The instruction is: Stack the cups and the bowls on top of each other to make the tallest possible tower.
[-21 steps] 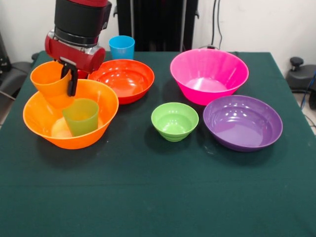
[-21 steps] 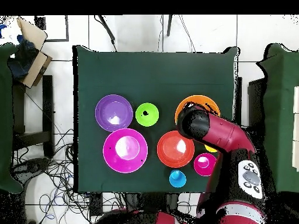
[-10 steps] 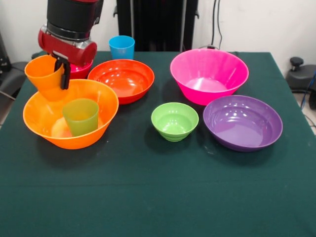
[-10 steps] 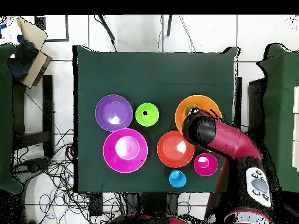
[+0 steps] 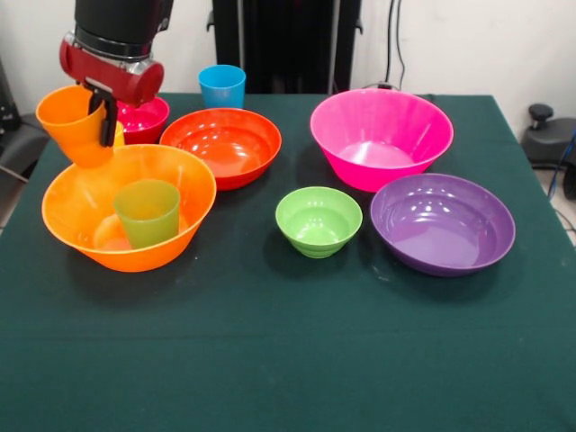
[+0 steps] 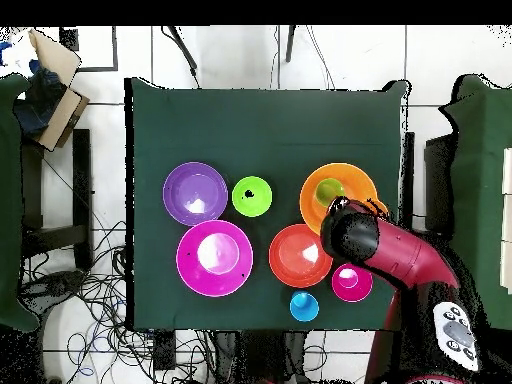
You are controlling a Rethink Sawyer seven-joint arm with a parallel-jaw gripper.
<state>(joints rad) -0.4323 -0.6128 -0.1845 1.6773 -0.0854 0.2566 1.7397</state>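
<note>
My gripper is shut on the rim of an orange cup. It holds the cup upright in the air, just above the far left rim of the large orange bowl. A green cup stands upright inside that bowl and also shows from above. The blue cup stands at the table's back. In the overhead view the arm hides the gripper and part of the orange cup.
Behind the gripper is a small crimson bowl, with a red-orange bowl beside it. To the right are the pink bowl, the purple bowl and a small light green bowl. Cables lie on the floor.
The gripper has drifted left in the front view, carrying the orange cup above the large orange bowl. The crimson bowl now shows behind it.
</note>
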